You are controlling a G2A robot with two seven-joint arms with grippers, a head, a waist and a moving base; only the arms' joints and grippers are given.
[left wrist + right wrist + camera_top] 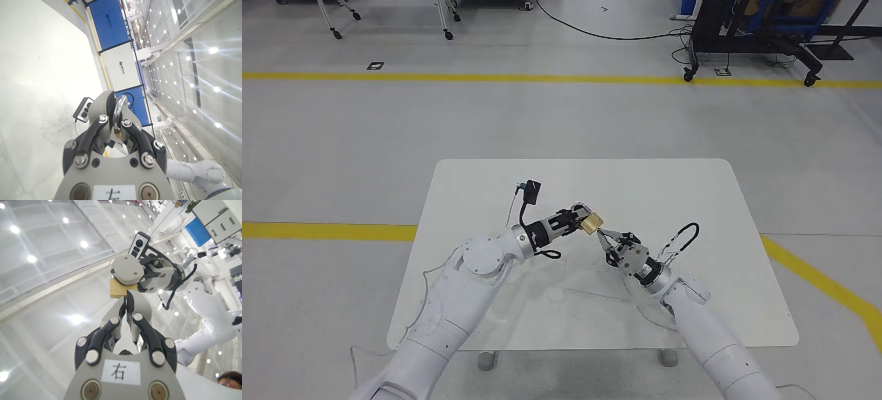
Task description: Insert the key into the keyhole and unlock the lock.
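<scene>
Above the middle of the white table (pixel 692 200), the brass padlock (pixel 590 223) hangs in my left gripper (pixel 580 218). In the left wrist view that gripper (pixel 118 106) is shut on the silver shackle (pixel 119 106), with the brass body (pixel 117 133) showing between the fingers. My right gripper (pixel 608 239) sits just right of the lock, pointing at it. In the right wrist view it (pixel 126 297) is shut on a thin metal key (pixel 124 303) whose tip meets the underside of the padlock (pixel 119 290). Whether the key is inside the keyhole is hidden.
The other arm's wrist camera (pixel 139 244) and black cable (pixel 174 291) hang close behind the lock. Nothing else lies on the tabletop (pixel 542 180); yellow floor lines (pixel 322 231) run around it, and wheeled stands (pixel 742 40) are far behind it.
</scene>
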